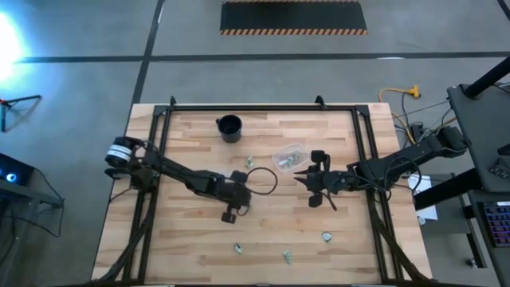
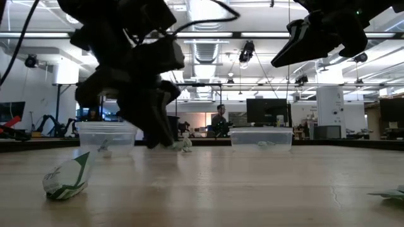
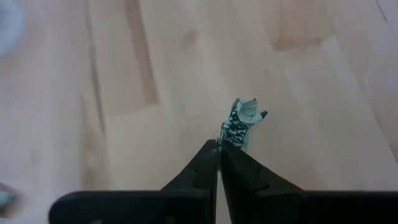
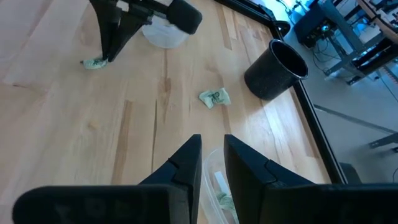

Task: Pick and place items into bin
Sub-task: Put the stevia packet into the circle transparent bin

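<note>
The left tool (image 3: 219,149) is just above the tabletop (image 1: 199,239) with its tips pinched together on one item (image 3: 242,121), whose length is running straight on from them, while the right tool (image 4: 212,158), a narrow gap between its tips and holding nothing, is hovering over a clear cup (image 1: 288,156) with pieces inside.

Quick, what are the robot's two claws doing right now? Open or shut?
Left gripper: shut on a small green-and-silvery piece, just above the table.
Right gripper: open, holding nothing, above a clear cup.
</note>
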### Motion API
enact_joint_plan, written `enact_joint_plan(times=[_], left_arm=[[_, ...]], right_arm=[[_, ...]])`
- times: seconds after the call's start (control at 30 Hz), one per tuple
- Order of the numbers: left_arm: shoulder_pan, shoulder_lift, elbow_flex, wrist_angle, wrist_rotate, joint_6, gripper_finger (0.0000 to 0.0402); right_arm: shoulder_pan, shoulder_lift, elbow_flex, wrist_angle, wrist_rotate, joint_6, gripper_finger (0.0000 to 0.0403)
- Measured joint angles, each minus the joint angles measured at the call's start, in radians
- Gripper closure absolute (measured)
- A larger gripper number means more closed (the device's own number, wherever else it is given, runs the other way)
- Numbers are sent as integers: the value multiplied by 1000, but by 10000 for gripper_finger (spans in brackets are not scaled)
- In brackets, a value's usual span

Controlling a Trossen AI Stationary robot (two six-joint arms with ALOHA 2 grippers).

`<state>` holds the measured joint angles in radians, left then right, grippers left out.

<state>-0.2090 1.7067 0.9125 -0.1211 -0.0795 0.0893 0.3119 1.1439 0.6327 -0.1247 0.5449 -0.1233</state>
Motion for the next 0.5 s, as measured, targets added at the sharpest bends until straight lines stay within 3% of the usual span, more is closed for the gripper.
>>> enact_joint_plan(times=[0.33,0.5], left_arm=[[-9,-111,48,-165,-219,23,401],[-9,-211,37,-195,-248,22,401]], right_arm=[[0,0,-1,-22,2,15,344],[0,0,-1,-30,5,19,344]])
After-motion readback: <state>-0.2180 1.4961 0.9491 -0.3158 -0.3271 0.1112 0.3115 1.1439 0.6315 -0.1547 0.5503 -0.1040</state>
